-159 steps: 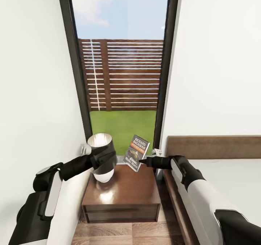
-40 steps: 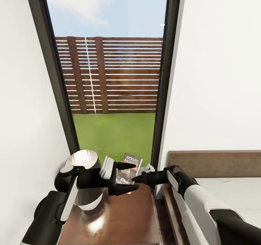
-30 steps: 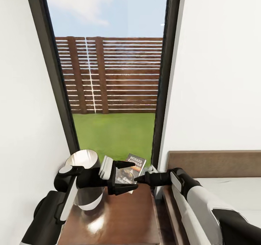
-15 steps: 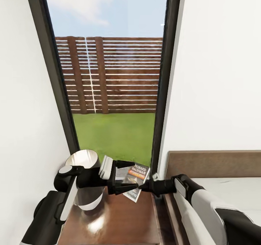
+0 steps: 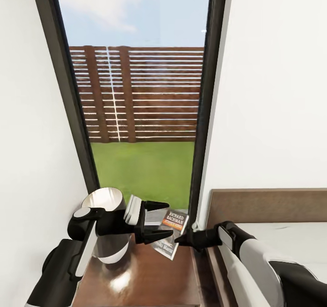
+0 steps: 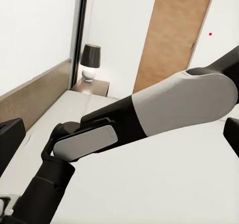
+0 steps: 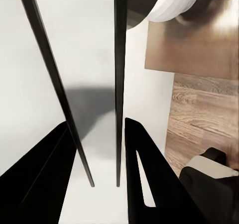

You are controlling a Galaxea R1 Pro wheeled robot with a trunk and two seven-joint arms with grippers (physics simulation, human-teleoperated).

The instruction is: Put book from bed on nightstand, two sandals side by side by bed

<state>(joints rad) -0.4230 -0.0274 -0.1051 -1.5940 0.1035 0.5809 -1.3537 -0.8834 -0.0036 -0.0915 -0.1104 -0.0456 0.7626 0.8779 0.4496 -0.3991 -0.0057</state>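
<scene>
The book [image 5: 170,233] hangs tilted just past the tip of my right gripper [image 5: 181,240], over the far end of the nightstand [image 5: 150,275]. From the head view I cannot tell whether those fingers are pinching its lower corner or merely lying against it; in the right wrist view the book stands edge-on between the two dark fingers [image 7: 149,184], so I judge the gripper is holding it. The book's lower edge looks close to the wood, though I cannot tell if it touches.

My left gripper [image 5: 156,223] sits on the book's other side with its fingers spread wide, one tip above and one below the cover's near edge, holding nothing. Behind that wrist stands the lamp [image 5: 106,227], close enough to knock.

As for handling, I judge the book thick and stiff, like a hardback, with a smooth cover that could slide out of a corner pinch or swing under its own weight. A firmer hold would be across the spine or mid-edge, not the corner. If it drops flat here it should survive well enough; the risk is that it skids off the glossy top toward the bed [image 5: 290,234] or the window [image 5: 141,116].
</scene>
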